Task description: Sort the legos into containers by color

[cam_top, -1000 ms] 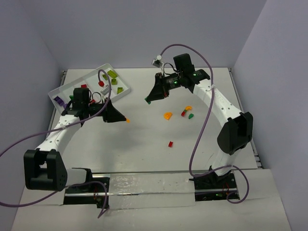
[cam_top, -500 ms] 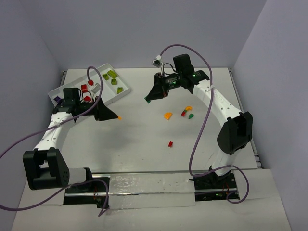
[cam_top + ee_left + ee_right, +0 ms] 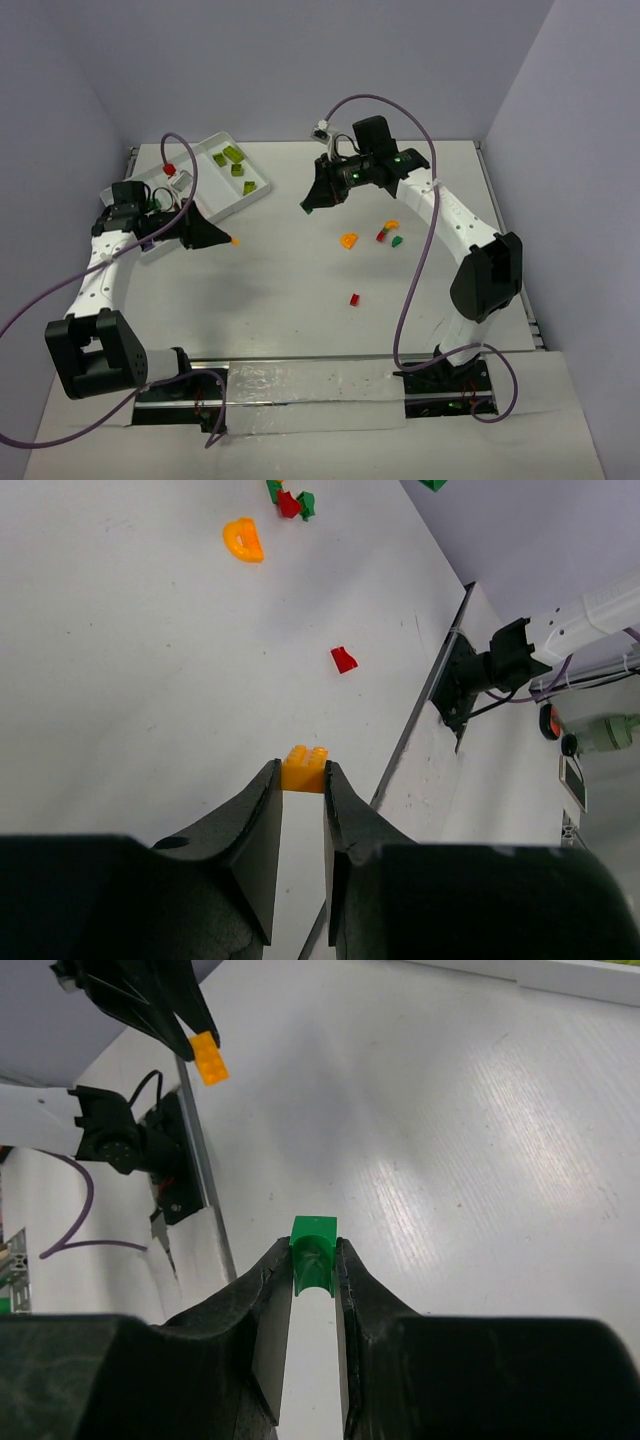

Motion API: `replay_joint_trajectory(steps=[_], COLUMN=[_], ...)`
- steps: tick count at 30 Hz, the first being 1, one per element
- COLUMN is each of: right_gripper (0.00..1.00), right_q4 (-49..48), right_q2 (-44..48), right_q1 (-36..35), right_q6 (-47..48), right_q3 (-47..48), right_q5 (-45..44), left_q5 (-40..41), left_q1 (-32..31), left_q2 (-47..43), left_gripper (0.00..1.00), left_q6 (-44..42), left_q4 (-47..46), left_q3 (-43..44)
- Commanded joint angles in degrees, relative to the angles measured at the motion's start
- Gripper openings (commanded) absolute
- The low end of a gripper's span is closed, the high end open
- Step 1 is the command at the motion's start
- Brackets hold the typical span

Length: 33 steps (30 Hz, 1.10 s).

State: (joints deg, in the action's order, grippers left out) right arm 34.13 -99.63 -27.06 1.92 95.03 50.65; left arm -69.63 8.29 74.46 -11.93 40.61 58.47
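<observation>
My left gripper [image 3: 226, 240] is shut on an orange lego [image 3: 303, 769], held above the table just right of the white tray's near end. My right gripper [image 3: 309, 206] is shut on a green lego [image 3: 314, 1251], hovering above the table's middle back. The containers are the compartments of the white tray [image 3: 222, 192] at the back left, where lime legos [image 3: 238, 168] lie. On the table lie an orange arch [image 3: 348, 240], a red and green cluster [image 3: 383, 235] and a lone red lego [image 3: 354, 298].
The table ends at a metal strip [image 3: 300, 380] in front, where both arm bases stand. Grey walls close in the back and both sides. A purple cable [image 3: 180, 150] from the left arm loops over the tray.
My left arm has swung left toward the tray's near end, carrying the orange lego with it. My right arm has barely shifted and still holds the green lego.
</observation>
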Motion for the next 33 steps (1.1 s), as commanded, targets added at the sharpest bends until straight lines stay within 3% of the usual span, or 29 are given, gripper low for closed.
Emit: replay_joint_trajectory(steps=[1, 9, 33], right_gripper=[0.0, 0.0, 0.0], right_q4=[-0.9, 0.5, 0.9], right_q2=[0.0, -2.4, -4.3], right_q1=[-0.9, -1.1, -1.1], right_q6=[2.2, 3.5, 4.2], right_q3=[-1.3, 0.1, 0.9], right_q5=[-3.0, -7.2, -7.7], left_q5=[-0.8, 1.3, 9.8], left_q1=[1.1, 2.1, 2.0], left_q2=[-0.4, 0.1, 2.0], left_gripper=[0.0, 0.0, 0.0], left_q6=[-2.8, 3.0, 15.6], left_q4=[3.5, -2.0, -14.9], left_q3=[3.0, 2.1, 2.0])
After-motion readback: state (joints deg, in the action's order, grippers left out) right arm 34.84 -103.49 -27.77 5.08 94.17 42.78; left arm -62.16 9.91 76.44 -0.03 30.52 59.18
